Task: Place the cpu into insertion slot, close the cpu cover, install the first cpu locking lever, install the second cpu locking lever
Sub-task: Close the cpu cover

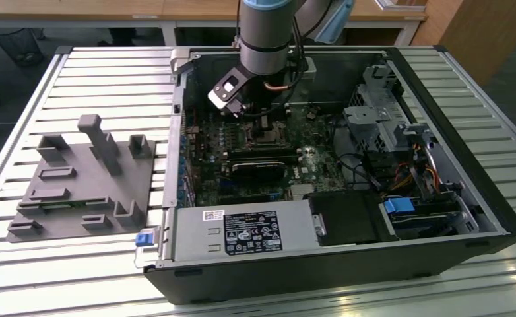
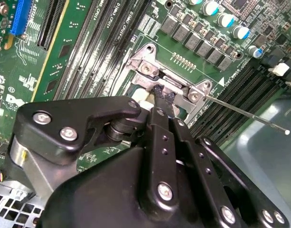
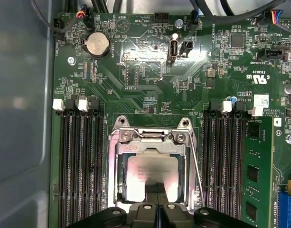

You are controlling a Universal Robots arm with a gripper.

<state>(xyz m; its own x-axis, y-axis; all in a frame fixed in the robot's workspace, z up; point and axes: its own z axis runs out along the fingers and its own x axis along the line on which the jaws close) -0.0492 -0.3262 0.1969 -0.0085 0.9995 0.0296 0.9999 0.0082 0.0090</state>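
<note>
The fingers [image 3: 149,209] are seen pinched together with just a thin seam left between them, and nothing is visibly clamped in there. The gripper [image 3: 157,190] is planted tip-down on one edge of the socket, right at the rim of the cpu [image 3: 152,171]. The cpu is seated flat in the insertion slot [image 3: 120,183]. The metal cpu cover [image 3: 152,137] looks to be folded down around it, with the silver top left showing through the window.

What could go wrong: one locking lever [image 2: 245,114] doesn't look latched. So the cover is probably being held down by fingertip pressure alone. If that pressure is applied off-centre or dragged sideways, the cover could pop up or the chip could get skewed on its contacts.

In the second wrist view the lever is shown sticking up and out over the memory slots [image 2: 235,88]. In the first wrist view it is flattened to a thin line beside the socket. The cpu, plain in the first wrist view, is blocked by the fingers in the second. In the exterior view the arm [image 1: 265,33] is shown reaching into the open computer case [image 1: 328,277] on a slatted table [image 1: 91,66].
</note>
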